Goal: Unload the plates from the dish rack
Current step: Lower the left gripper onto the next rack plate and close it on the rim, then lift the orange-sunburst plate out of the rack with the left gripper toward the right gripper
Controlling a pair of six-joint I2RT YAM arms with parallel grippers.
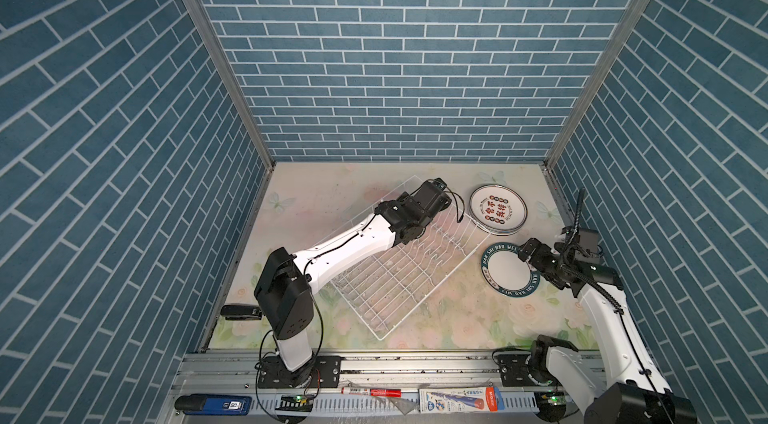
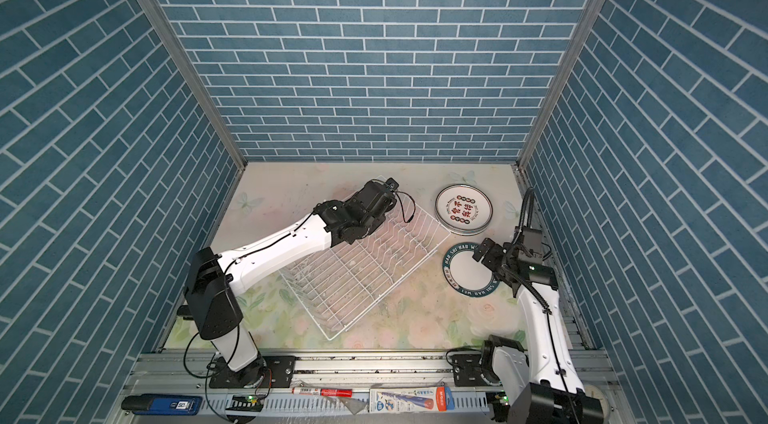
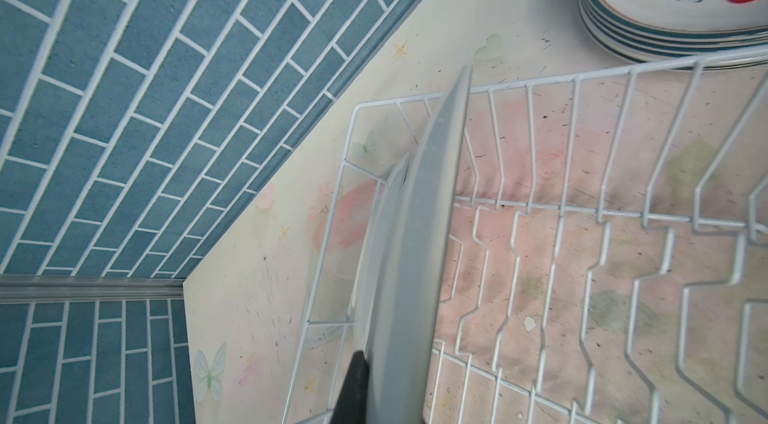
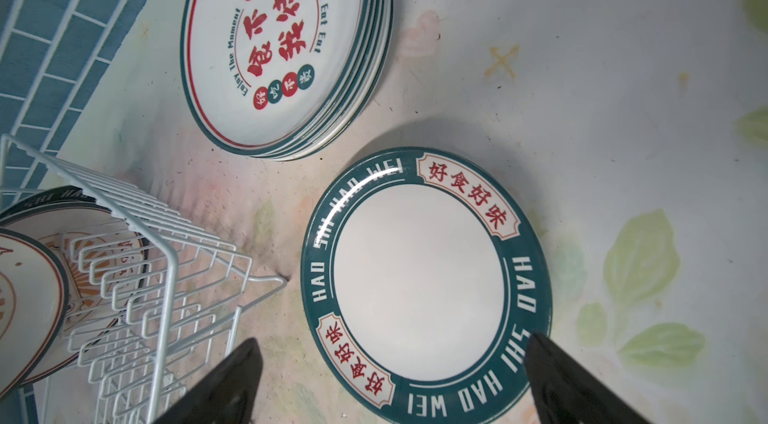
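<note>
My left claw point(image 3: 369, 361) is pinched narrow on the rim of the upright plate point(image 3: 419, 235), a round, shallow disc of glazed ceramic seen edge-on, smooth and pale grey-white this close. One black finger point(image 3: 353, 384) presses its side; the other is hidden behind it. The upright plate is held lifted above the far end of the dish rack point(image 1: 386, 289), a white rectangular basket of thin coated wire with flared sides and rows of kinked upright prongs. Just beside it stands a second plate point(image 3: 395, 181), only a thin curved rim showing. The rest of the rack's grid is bare.

My right claw point(image 4: 393, 341) is spread wide, its two dark tapered fingers apart over the green-banded plate point(image 4: 415, 276). This flat round ceramic plate has a glossy white centre and a broad dark green band with white lettering and red characters. It lies face up on the table point(image 1: 457, 326), a worn, matte floral sheet, just beside the rack's right corner. My fingers do not touch it. Beyond it sits the stack of plates point(image 4: 270, 48), several thin green-rimmed white plates with red characters on the top face.
</note>
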